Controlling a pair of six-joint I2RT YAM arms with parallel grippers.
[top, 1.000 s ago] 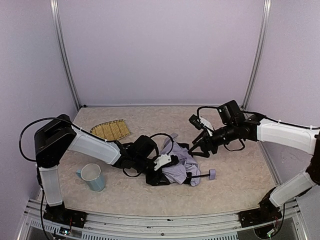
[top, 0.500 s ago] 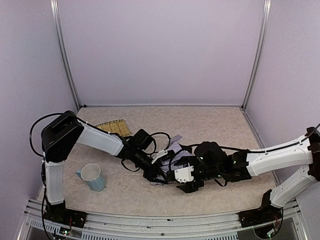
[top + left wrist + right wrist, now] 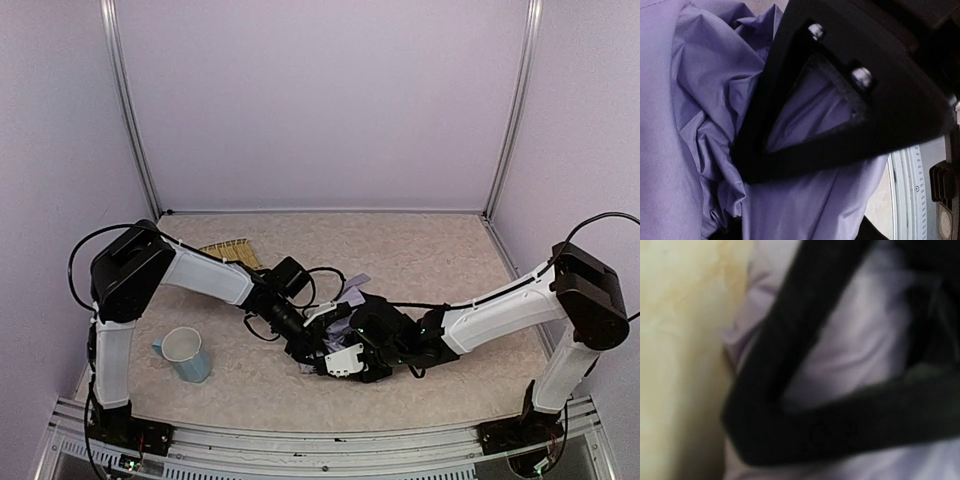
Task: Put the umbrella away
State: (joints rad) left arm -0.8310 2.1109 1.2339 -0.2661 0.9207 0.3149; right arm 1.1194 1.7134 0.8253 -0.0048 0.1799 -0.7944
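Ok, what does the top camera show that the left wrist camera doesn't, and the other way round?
Only the top view: the left arm and right arm meeting over the umbrella, a light blue cup beside the left arm, and a straw-coloured woven piece behind it. Only the left wrist view: the creases in the lavender fabric up close, and a black finger with two screws lying against it. Both: the crumpled lavender umbrella partly covered by black gripper parts.

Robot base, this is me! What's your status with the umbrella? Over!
Left gripper, right gripper both in umbrella fabric, jaws unclear. It lies crumpled on table. Cup far left, not blocking.
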